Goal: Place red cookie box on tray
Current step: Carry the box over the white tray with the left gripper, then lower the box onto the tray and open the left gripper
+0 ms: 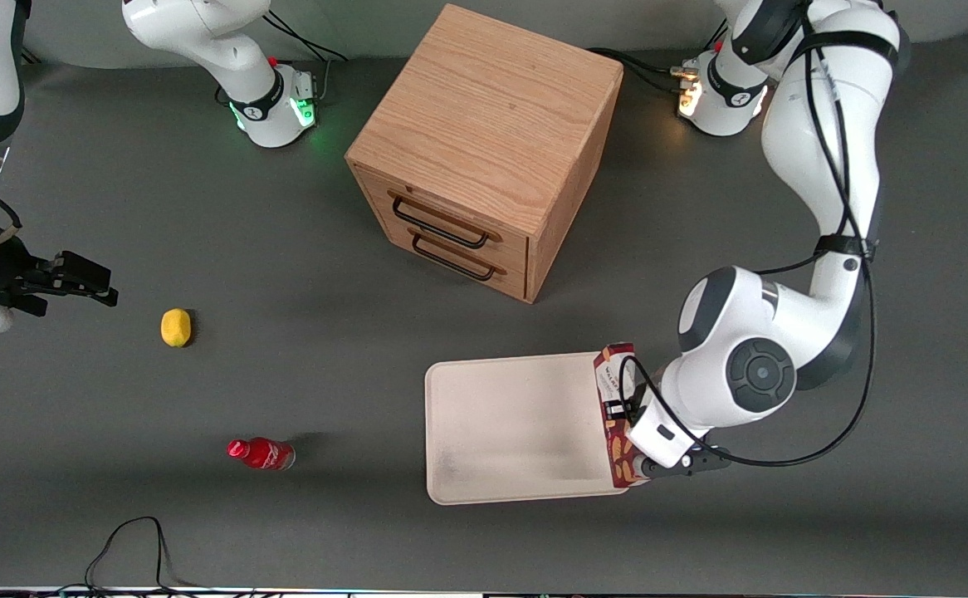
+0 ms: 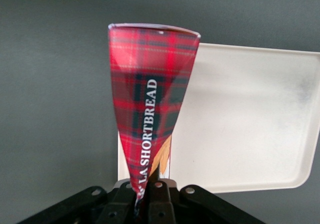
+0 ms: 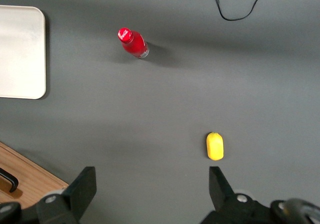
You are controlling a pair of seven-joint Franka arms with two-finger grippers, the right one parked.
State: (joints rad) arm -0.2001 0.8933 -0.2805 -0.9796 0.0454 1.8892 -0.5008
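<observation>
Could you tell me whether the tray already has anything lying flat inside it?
No, the tray is bare; the end effector holds the red cookie box at its edge.

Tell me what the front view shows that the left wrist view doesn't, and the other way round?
Of the two, only the front view shows the wooden drawer cabinet, lemon and red bottle. Only the wrist view shows the box's tartan side reading SHORTBREAD. Both show the gripper shut on the box, held on edge over the tray's rim.
</observation>
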